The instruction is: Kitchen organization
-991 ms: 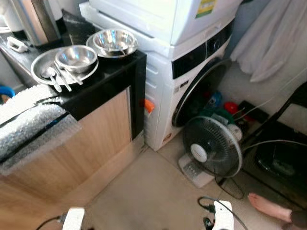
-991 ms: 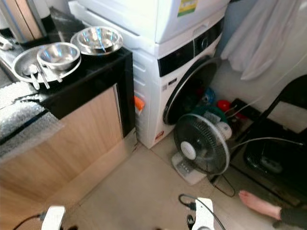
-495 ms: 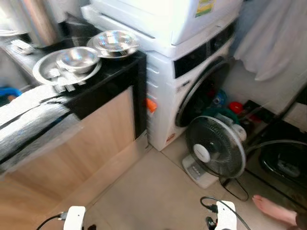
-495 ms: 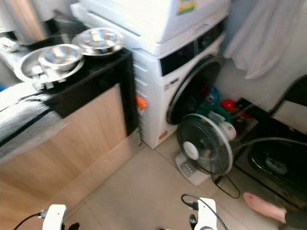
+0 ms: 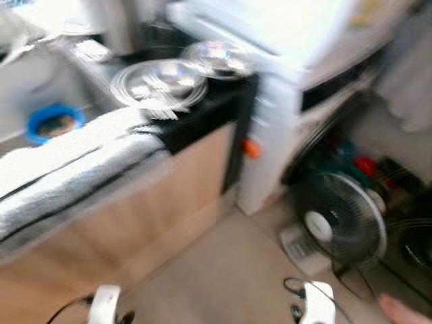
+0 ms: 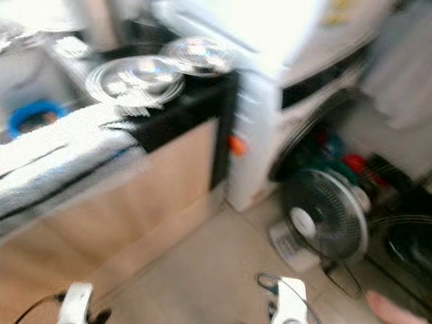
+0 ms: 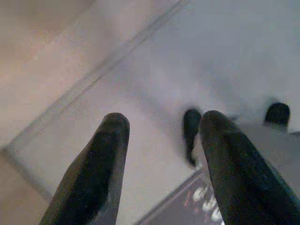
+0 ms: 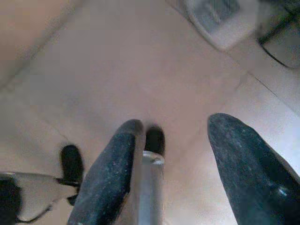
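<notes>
On the black counter point(image 5: 202, 115) sits a steel plate point(image 5: 158, 84) with a steel bowl and cutlery on it, all blurred. A second steel bowl point(image 5: 216, 57) stands just behind it, near the washing machine point(image 5: 290, 101). Both arms hang low over the tiled floor. In the left wrist view, my left gripper point(image 7: 163, 121) is open with nothing between its fingers. My right gripper point(image 8: 177, 123) is likewise open and holds nothing, above bare floor tiles.
A blue-rimmed round thing point(image 5: 54, 121) lies to the left of the counter. A grey textured mat point(image 5: 67, 169) drapes over the wooden cabinet front. A floor fan point(image 5: 344, 219) stands before the washing machine door; its base point(image 8: 220, 18) is near my right gripper. A person's foot point(image 5: 405, 310) is at the lower right.
The camera has swung left and the picture has blurred, so everything has shifted right in view. The blue-rimmed thing has come into view. The dishes and fan have not moved.
</notes>
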